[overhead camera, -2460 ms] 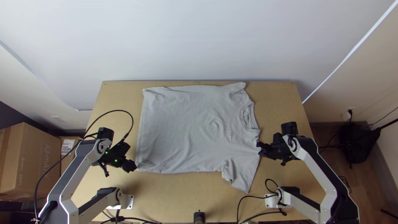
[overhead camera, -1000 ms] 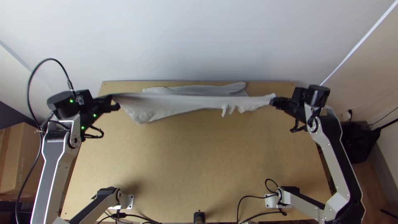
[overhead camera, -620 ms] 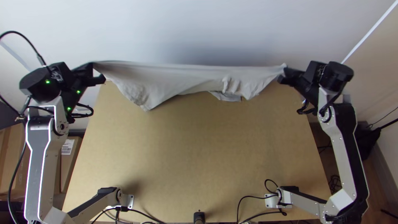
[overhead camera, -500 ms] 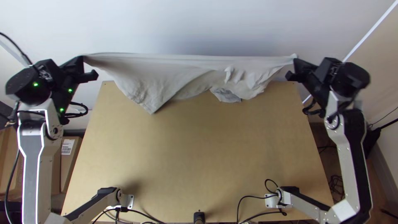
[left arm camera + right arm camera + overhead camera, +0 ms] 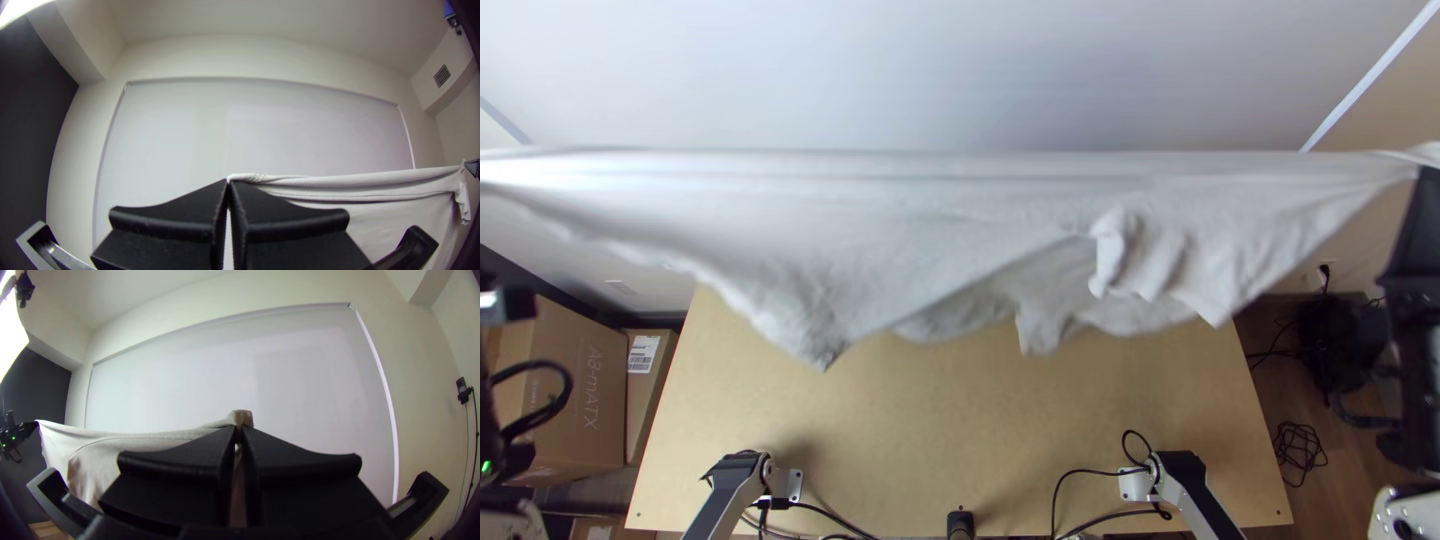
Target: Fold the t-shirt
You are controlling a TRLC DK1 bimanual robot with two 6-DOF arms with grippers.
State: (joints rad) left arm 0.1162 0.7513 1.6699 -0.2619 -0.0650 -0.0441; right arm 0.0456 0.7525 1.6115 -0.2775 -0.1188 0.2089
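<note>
Raised and drawn farther outward since half a second ago by the left pincer (image 5: 515, 304) and right pincer (image 5: 1422, 190); lifted from its earlier flat spread on the surface (image 5: 930, 430), with the suspended edge now pulled across the full top view.

At the left pincer (image 5: 228, 185): closed tip to tip, clamped on one end of the upper edge of the t-shirt (image 5: 880, 220). At the right pincer (image 5: 238, 432): likewise closed, clamped on the opposite end, with a small fold of fabric standing just past the tips.

Between both: held taut and nearly straight along the upper edge, with loose fabric hanging below. Drooped to a pointed corner toward the left, and gathered into wavy folds toward the right. Suspended over the far part of the surface; contact at the lowest points cannot be told.

Farther out: backed by a tall white panel (image 5: 200, 130). Along the near side of the surface, fitted with arm bases and black cables (image 5: 1080, 472). Flanked beyond the left edge by cardboard boxes (image 5: 590, 390), and beyond the right edge by a coiled cable (image 5: 1300, 447) on the floor.
</note>
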